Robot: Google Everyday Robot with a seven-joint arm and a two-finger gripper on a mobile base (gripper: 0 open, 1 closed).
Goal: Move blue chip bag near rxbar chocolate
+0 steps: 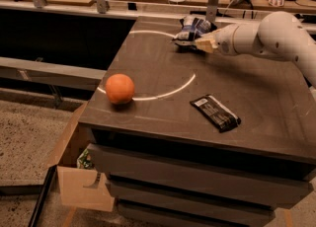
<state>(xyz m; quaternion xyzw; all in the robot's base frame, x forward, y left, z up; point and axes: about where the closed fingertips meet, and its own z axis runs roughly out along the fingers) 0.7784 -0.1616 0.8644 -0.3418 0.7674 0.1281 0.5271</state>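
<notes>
the tool (204,44) is right at the wrinkly dark blue foil bag (191,27) to grab it. i cannot tell if it holds it. the flat black bar (216,113) lies well apart.

The pincer (204,44), coloured pale tan, is seen at the far side of the desk (266,93), right against the blue chip bag (191,27), which is patterned in dark navy with white patches. The arm (269,36) behind the pincer is coloured off-white. The desk is finished in dark grey-brown and marked with 1 thin white arc (168,90). Well nearer the camera than the pincer, the rxbar chocolate (216,113) is wrapped in black with 1 small white label. Further toward the view's left, 1 plain orange ball (120,88) is seen.
</notes>
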